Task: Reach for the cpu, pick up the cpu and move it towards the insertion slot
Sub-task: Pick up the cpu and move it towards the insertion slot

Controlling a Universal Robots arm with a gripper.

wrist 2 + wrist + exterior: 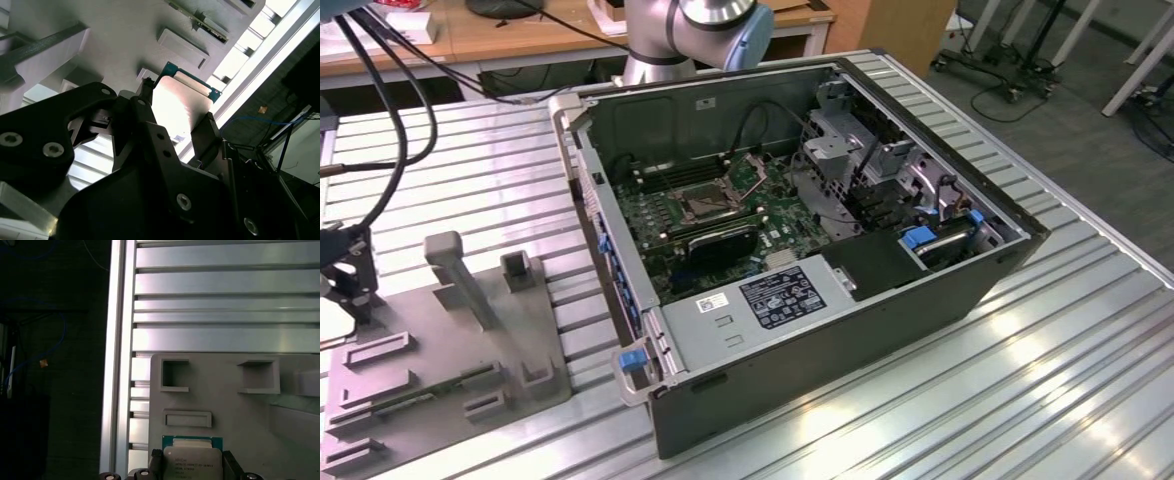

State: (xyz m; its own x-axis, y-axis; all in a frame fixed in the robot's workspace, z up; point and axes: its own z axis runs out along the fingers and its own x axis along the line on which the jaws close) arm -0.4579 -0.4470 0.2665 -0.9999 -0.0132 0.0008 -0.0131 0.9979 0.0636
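The cpu, a pale silvery square on a green edge, sits between my gripper's two dark fingers just over the grey plastic tray. In the second wrist view the same cpu shines between the fingers, which press against two opposite edges; the gripper is shut on it. The insertion slot, a silvery-framed socket with a dark centre, lies on the motherboard inside the open computer case, far to the exterior view's right of the tray.
The tray holds several raised blocks and square recesses. It rests on a ribbed aluminium table whose edge runs close beside the tray. Cables hang at the exterior view's left. Drive bays and case walls surround the motherboard.
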